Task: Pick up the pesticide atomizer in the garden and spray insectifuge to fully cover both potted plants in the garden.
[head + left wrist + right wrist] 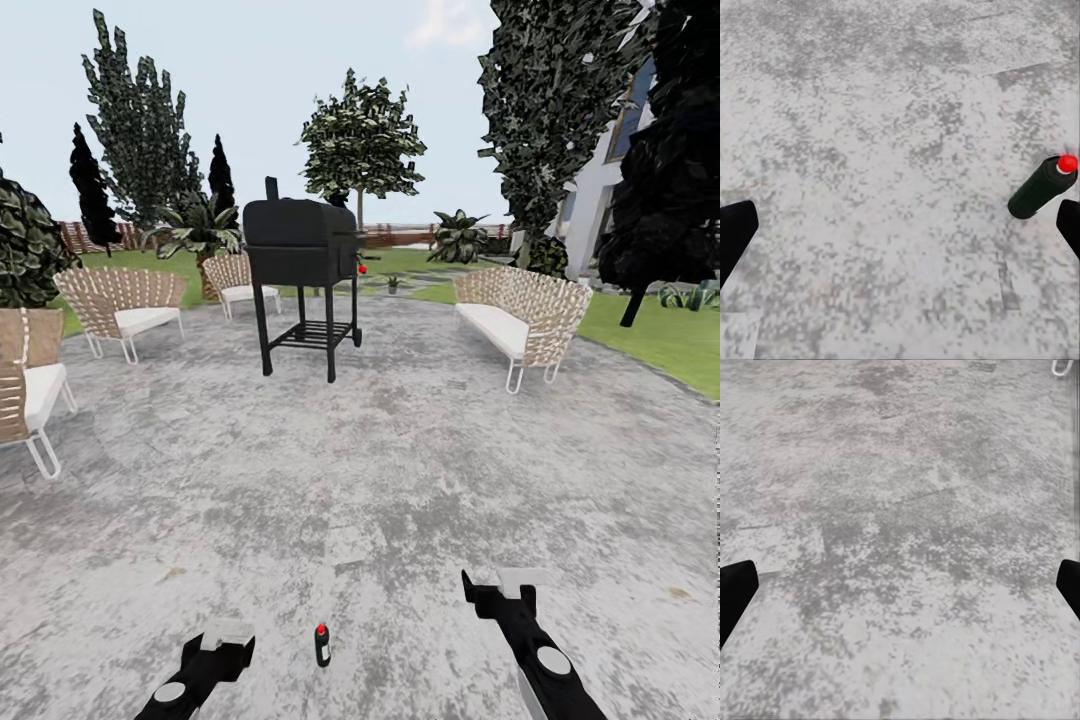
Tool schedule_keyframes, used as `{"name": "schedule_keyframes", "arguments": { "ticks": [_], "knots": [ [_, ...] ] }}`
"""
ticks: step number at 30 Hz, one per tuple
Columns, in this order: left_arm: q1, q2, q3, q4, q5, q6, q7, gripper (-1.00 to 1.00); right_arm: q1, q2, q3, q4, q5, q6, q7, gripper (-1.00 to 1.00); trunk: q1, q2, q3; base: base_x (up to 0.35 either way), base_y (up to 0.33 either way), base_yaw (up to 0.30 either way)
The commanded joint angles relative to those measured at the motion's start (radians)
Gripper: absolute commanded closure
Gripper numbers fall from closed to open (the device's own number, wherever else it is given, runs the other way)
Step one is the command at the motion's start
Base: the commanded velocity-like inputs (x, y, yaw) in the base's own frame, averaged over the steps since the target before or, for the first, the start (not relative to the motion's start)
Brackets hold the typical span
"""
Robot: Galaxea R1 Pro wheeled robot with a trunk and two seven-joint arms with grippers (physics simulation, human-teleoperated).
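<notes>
The pesticide atomizer (322, 646) is a small dark bottle with a red top and a pale label, standing upright on the grey stone patio (400, 480) between my two arms. In the left wrist view the atomizer (1039, 190) lies close to one finger of my left gripper (900, 232), outside the jaws. My left gripper (226, 634) is open, just left of the bottle. My right gripper (498, 584) is open and empty, right of the bottle and farther forward. A small potted plant stands at the patio's far edge, just right of the grill.
A black grill (300, 270) on a wheeled stand occupies the middle of the patio. Wicker chairs (125, 308) with white cushions line the left side, and a wicker bench (520, 322) stands at right. Trees, dark bushes and a slatted fence ring the lawn.
</notes>
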Motion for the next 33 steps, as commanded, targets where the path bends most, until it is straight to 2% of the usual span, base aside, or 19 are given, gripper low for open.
{"name": "schedule_keyframes", "arguments": {
  "ticks": [1, 7, 15, 33],
  "knots": [
    [0.000, 0.001, 0.000, 0.000, -0.005, -0.003, -0.002, -1.00, -0.001, 0.000, 0.000, 0.001, 0.000, -0.003, 0.000, -1.00, 0.000, 0.000, -0.001, 0.234, 0.231, -0.262],
    [0.000, 0.002, 0.000, -0.001, -0.005, -0.003, -0.002, -1.00, -0.001, 0.000, 0.000, 0.002, 0.000, -0.003, 0.000, -1.00, 0.000, 0.000, -0.001, 0.104, 0.119, -0.233],
    [0.000, 0.001, -0.001, -0.001, -0.006, -0.003, -0.002, -1.00, -0.001, 0.000, -0.001, 0.000, 0.000, -0.003, 0.000, -1.00, 0.000, 0.000, -0.001, 0.012, 0.014, -0.048],
    [0.000, -0.002, -0.003, 0.000, -0.005, 0.000, -0.002, -1.00, -0.001, 0.001, -0.002, -0.003, -0.002, -0.004, 0.000, -1.00, 0.069, -0.126, -0.057, 0.000, 0.000, -0.001]
  ]
}}
